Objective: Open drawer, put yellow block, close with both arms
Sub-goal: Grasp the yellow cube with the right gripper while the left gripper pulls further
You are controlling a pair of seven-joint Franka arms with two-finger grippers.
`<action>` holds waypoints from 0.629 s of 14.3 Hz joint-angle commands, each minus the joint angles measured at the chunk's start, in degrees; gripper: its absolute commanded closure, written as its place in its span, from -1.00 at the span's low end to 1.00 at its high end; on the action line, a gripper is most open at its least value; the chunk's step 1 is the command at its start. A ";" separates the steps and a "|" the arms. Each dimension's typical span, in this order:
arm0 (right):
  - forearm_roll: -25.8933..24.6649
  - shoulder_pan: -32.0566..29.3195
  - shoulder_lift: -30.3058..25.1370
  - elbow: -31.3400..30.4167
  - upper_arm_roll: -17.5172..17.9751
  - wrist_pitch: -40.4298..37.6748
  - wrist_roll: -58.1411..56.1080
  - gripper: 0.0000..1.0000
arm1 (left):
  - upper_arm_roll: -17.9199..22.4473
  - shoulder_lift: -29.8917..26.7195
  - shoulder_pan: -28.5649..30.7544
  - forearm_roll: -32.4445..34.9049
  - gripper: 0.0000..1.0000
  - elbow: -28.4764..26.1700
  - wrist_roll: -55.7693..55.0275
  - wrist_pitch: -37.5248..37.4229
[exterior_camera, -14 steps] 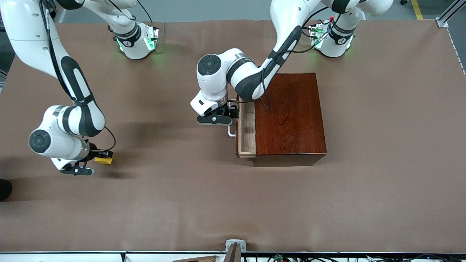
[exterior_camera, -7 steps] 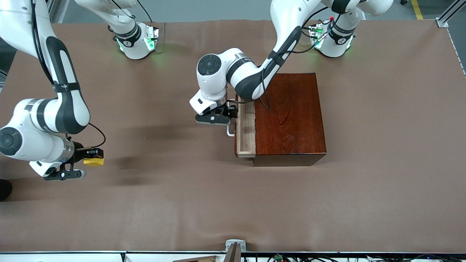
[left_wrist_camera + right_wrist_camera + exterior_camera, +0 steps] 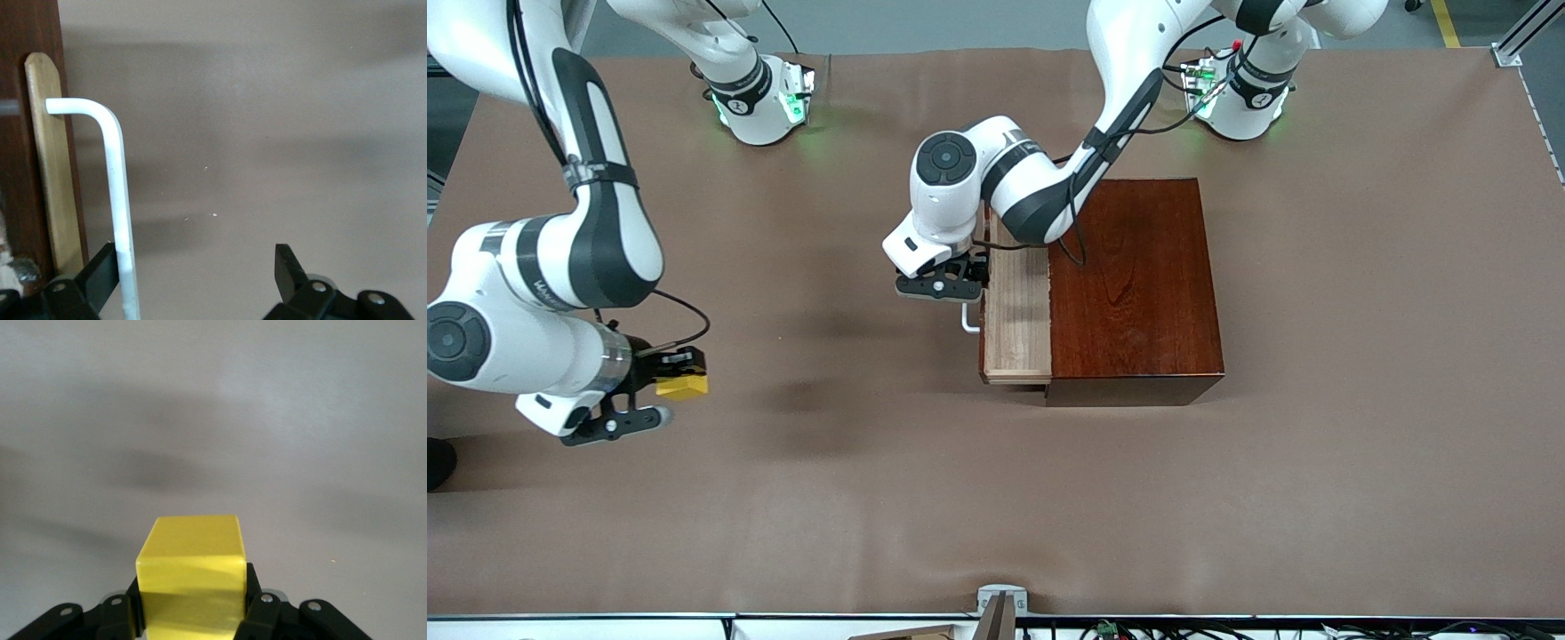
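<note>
The yellow block [image 3: 681, 386] was off the table, clamped between the fingers of the right gripper [image 3: 660, 384] over bare cloth at the right arm's end, well apart from the box. In the right wrist view the cube [image 3: 192, 577] sat square between the two pads, one flat face turned up; being a cube, it had no long axis to speak of. I took it that it was held there to be carried across to the drawer.

The drawer [image 3: 1016, 320] stood partly out of the dark reddish-brown box [image 3: 1136, 284], its pale tray open to the air, its long side running toward and away from the front camera, its front facing the right arm's end of the table. The white handle [image 3: 968, 321] stuck out from that front. The left gripper [image 3: 951, 283] was at the handle, fingers spread wide: in the left wrist view one finger [image 3: 100, 270] touched the white bar [image 3: 120, 200] and the other stood clear, hooking rather than pinching, I judged, to draw the tray out.
</note>
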 commanded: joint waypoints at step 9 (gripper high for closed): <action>2.33 -0.41 -1.78 1.00 2.51 -1.78 -15.97 1.00 | -2.90 3.33 -1.15 -9.10 -1.00 3.58 -0.57 9.50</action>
